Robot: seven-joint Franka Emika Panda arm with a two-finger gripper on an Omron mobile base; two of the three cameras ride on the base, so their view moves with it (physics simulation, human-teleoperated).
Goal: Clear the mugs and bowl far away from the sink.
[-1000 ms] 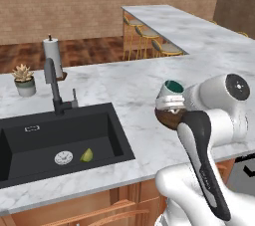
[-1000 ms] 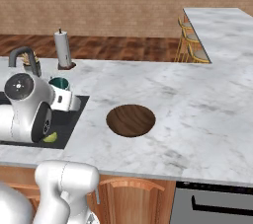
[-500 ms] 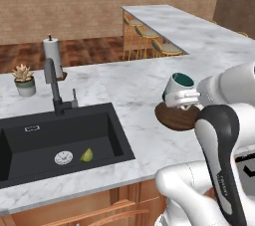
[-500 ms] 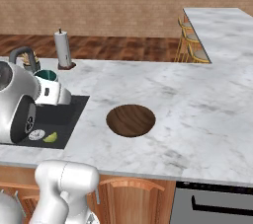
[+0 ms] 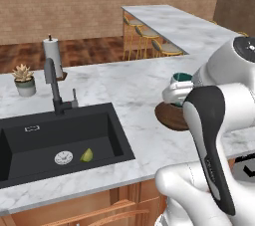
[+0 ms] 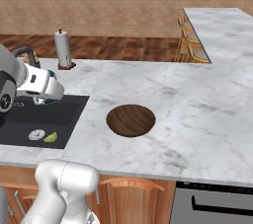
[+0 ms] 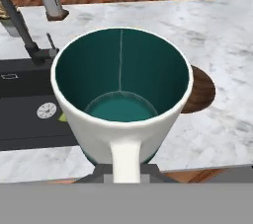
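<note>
Mug (image 7: 121,104), white outside and teal inside, is being gripped by the gripper (image 7: 125,171), hiding part of the bowl (image 7: 200,90) at 3 o'clock, on the marble counter (image 6: 197,114) beside the sink (image 5: 60,135).

Compared with one second ago, the gripper (image 7: 123,171) with the mug (image 7: 121,94) is now higher and further from the sink (image 5: 60,138), in the left base view above the far edge of the bowl (image 5: 172,116). In the right base view the mug (image 6: 48,87) shows less, hidden behind the white arm.
</note>
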